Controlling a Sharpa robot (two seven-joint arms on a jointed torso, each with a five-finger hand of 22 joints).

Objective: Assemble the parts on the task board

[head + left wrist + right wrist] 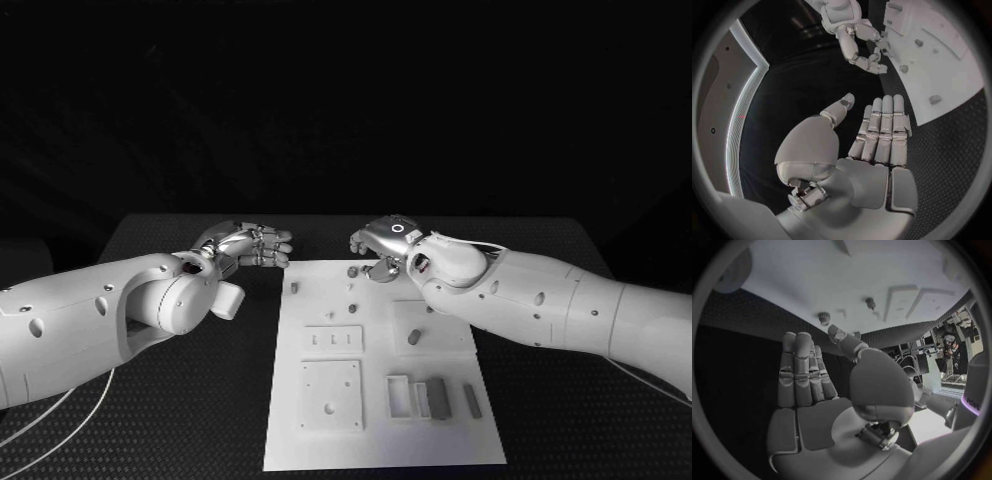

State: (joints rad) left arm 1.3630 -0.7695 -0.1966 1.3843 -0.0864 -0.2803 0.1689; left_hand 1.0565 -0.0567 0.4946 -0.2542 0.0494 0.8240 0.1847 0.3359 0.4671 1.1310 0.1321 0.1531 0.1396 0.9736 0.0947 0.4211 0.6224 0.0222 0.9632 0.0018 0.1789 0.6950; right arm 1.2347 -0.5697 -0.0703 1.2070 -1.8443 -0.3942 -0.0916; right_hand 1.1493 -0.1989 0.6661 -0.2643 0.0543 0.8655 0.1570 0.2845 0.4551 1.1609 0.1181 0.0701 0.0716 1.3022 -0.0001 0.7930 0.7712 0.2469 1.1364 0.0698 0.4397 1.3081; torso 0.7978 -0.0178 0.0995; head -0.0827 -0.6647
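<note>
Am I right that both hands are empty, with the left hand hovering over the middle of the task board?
Not quite. Both hands are empty, but the left hand is off the task board, beside its far left corner over the black table, as the head view shows. The right hand is at the board's far edge.

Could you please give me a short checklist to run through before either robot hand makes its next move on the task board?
1. Left robot hand empty, fingers extended: ok.
2. Right robot hand empty, fingers straight: ok.
3. White rectangular task board lies flat on the black table: ok.
4. Right robot hand is at the board's far edge: ok.
5. Small grey block parts stand grouped near the board's near edge, unobstructed: ok.
6. Which part goes next: cannot tell.
</note>
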